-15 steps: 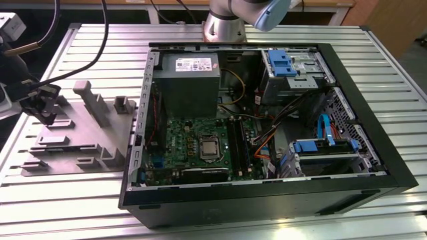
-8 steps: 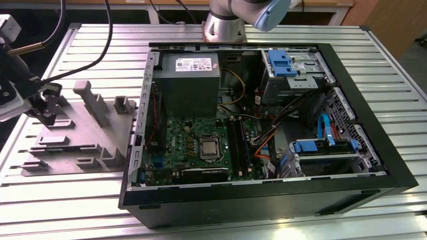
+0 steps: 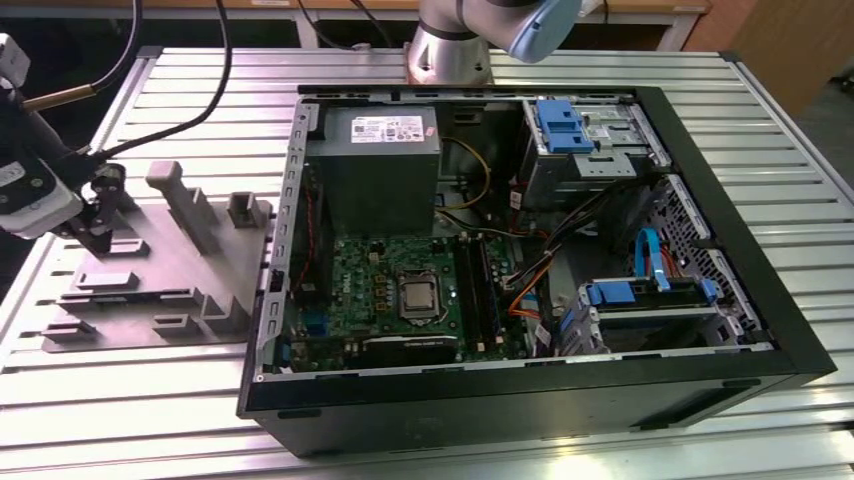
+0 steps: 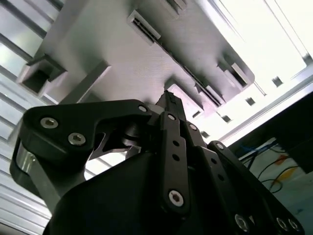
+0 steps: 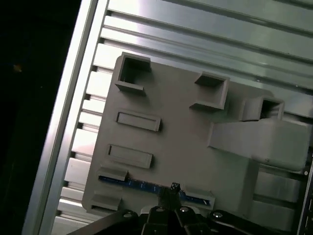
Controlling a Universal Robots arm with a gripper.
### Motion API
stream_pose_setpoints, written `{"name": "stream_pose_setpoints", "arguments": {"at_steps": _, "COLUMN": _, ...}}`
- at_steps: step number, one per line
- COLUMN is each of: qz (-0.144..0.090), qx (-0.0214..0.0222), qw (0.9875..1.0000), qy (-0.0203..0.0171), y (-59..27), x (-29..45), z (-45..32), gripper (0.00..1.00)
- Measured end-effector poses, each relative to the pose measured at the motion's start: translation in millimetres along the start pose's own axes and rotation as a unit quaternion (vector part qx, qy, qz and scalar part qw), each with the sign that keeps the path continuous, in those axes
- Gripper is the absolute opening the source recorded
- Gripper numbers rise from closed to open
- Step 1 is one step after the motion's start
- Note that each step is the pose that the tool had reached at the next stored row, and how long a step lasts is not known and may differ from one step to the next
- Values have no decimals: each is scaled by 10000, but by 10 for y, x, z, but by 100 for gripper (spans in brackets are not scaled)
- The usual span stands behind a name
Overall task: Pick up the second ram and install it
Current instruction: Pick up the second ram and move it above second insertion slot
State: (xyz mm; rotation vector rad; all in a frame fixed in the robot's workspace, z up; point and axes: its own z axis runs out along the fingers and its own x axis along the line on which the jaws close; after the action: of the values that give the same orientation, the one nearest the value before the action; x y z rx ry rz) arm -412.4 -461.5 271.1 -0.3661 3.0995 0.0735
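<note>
1. In the exterior view, the gripper (image 3: pixel 98 236) hangs over the grey holder plate (image 3: pixel 167 265) on the bench (image 3: pixel 147 400). It is to the exterior view's left of the open computer case (image 3: pixel 534 410).
2. In the second wrist view, the gripper (image 4: pixel 167 95) has its fingers drawn together to a point above the holder plate (image 4: pixel 117 63).
3. In the first wrist view, the second ram (image 5: pixel 132 183), a thin blue strip, lies between small blocks near the edge of the holder plate (image 5: pixel 181 147). The closed tips of the gripper (image 5: pixel 174 187) sit over its middle. Whether they touch it cannot be told.

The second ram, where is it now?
In the first wrist view, the second ram lies slotted in the grey holder by the gripper, on the exterior view's left of the computer case.
</note>
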Motion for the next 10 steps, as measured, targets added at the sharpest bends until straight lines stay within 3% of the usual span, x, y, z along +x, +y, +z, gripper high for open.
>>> {"name": "stream_pose_setpoints", "arguments": {"at_steps": 5, "qz": -457, "qx": -11, "qw": 9990, "qy": 20, "y": -1, "x": 1, "z": 26, "gripper": 10}}
{"name": "stream_pose_setpoints", "arguments": {"at_steps": 10, "qz": -905, "qx": -23, "qw": 9959, "qy": 40, "y": -2, "x": 1, "z": 52, "gripper": 10}}
